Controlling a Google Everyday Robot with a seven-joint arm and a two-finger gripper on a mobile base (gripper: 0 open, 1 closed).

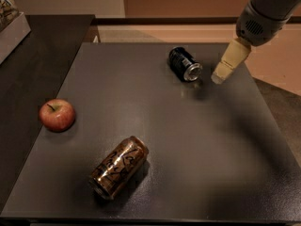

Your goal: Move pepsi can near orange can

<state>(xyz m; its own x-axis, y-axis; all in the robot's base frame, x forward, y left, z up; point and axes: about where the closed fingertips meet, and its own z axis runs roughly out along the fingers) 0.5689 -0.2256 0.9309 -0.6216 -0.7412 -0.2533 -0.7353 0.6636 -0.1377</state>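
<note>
On the dark side counter [37,55], a pale box [11,25] sits at the far left corner, its print too small to read. On the table's left edge stands a red apple [57,115], upright with its stem up. Right of it and nearer the front, the orange can [119,167] lies on its side, slanted, with dark looping script on its label that I cannot make out. Well apart from it, toward the far right, the pepsi can [184,64] also lies on its side, silver end facing front-right, and no wording on it is legible. Bare tabletop lies between the two cans. Just right of the pepsi can hangs the gripper [219,75], close but not touching, holding nothing. I cannot tell how wide it is.
</note>
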